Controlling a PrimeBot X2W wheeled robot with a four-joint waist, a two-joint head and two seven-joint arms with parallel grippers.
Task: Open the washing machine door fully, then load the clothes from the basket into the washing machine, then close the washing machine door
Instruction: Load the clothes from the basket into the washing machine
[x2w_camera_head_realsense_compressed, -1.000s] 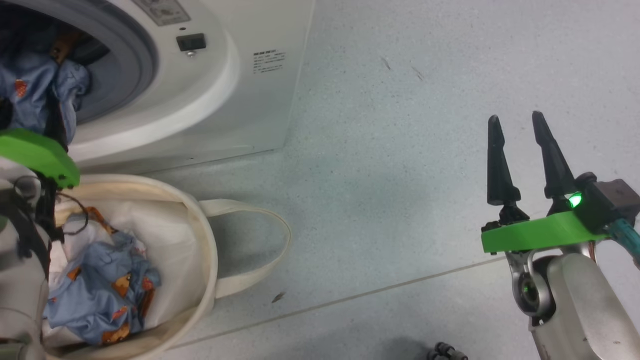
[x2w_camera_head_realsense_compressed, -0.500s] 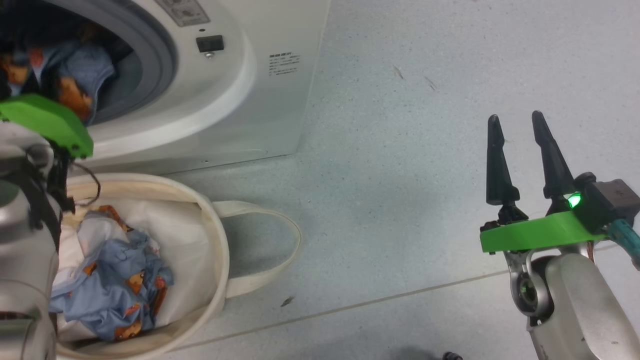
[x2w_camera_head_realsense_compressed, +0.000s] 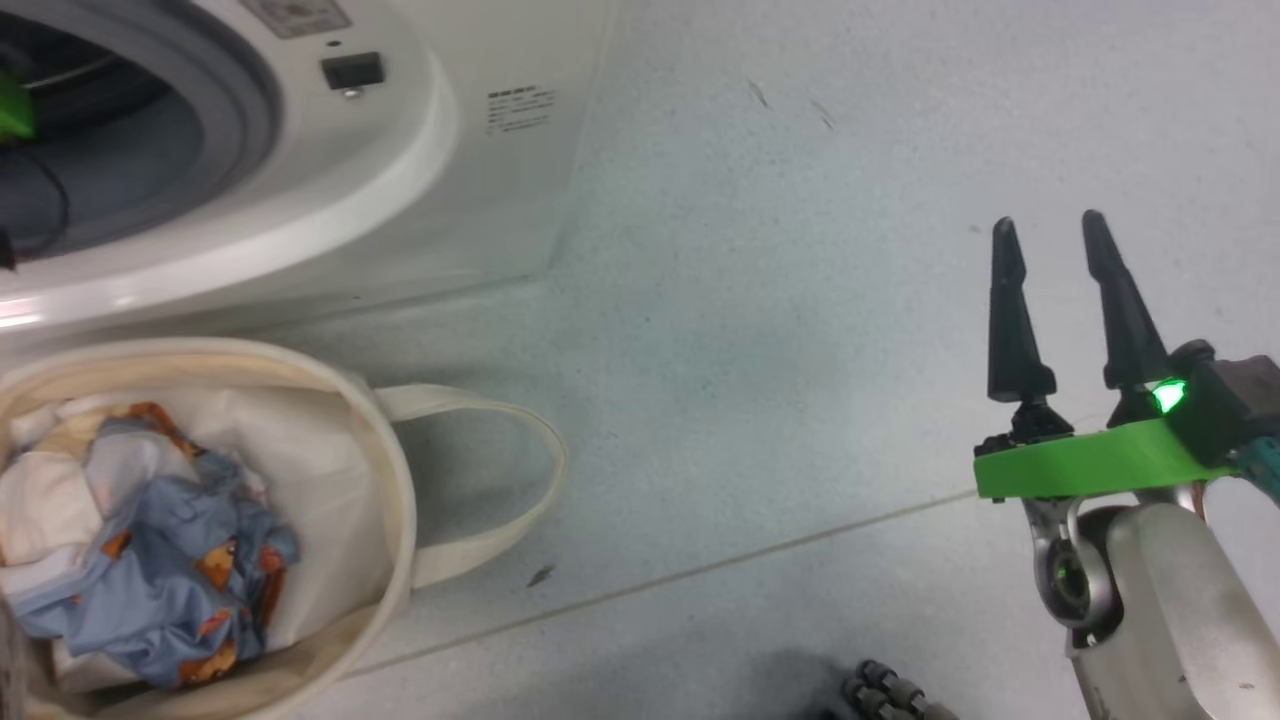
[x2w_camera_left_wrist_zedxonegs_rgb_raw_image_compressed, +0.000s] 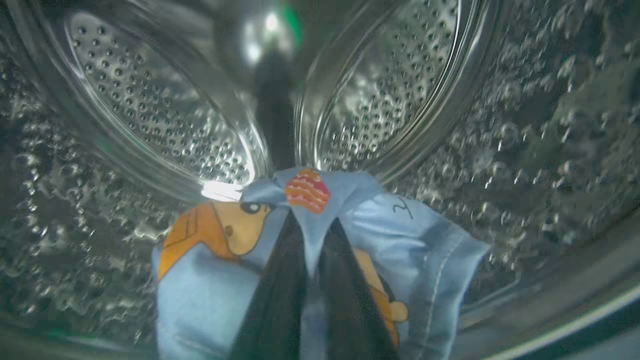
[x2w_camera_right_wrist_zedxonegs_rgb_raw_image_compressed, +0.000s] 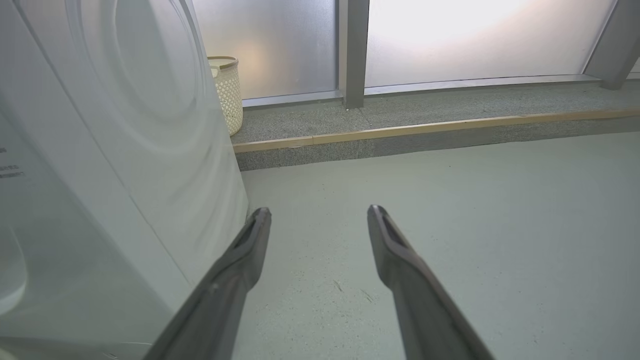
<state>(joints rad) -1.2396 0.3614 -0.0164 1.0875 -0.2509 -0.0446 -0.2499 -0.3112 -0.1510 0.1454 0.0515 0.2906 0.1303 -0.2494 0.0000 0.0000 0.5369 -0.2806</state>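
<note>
Inside the drum (x2w_camera_left_wrist_zedxonegs_rgb_raw_image_compressed: 150, 125) of the washing machine (x2w_camera_head_realsense_compressed: 430, 200), the fingers of the left gripper (x2w_camera_left_wrist_zedxonegs_rgb_raw_image_compressed: 312, 235) are pinched shut on a light blue garment (x2w_camera_left_wrist_zedxonegs_rgb_raw_image_compressed: 430, 260), while those of the right gripper (x2w_camera_head_realsense_compressed: 1048, 225) stand wide apart, empty, over the floor (x2w_camera_head_realsense_compressed: 750, 350), more clothes (x2w_camera_head_realsense_compressed: 170, 570) lying in the basket (x2w_camera_head_realsense_compressed: 395, 480).

The washing machine (x2w_camera_head_realsense_compressed: 400, 200) has a glossy shell and a shiny perforated steel drum (x2w_camera_left_wrist_zedxonegs_rgb_raw_image_compressed: 150, 115); the basket (x2w_camera_head_realsense_compressed: 400, 500) is matt canvas

basket (x2w_camera_head_realsense_compressed: 395, 500) before washing machine (x2w_camera_head_realsense_compressed: 400, 200), clothes (x2w_camera_head_realsense_compressed: 170, 570) in basket, garment (x2w_camera_left_wrist_zedxonegs_rgb_raw_image_compressed: 200, 290) apparently inside drum (x2w_camera_left_wrist_zedxonegs_rgb_raw_image_compressed: 150, 125)
</note>
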